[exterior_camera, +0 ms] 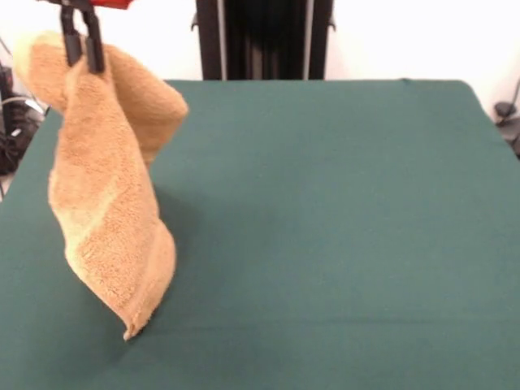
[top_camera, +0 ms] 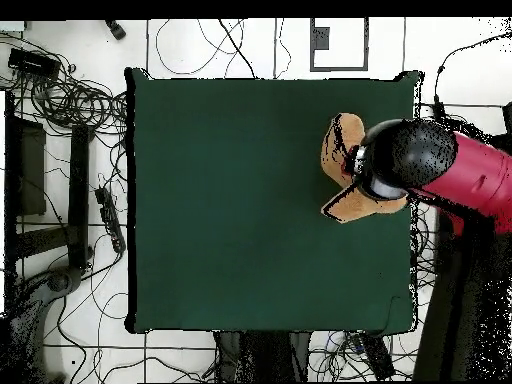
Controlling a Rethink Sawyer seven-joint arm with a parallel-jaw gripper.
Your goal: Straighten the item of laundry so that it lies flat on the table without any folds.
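Towel hangs over the desk's left side in the front view, pinched at its top by the closed gripper, lowest corner about touching the cloth. Risk: lowering straight down would likely bunch it into folds; a thin pinch may slip.

Towel hanging from gripper over table, at 9 o'clock in front view; lowest corner near cloth.
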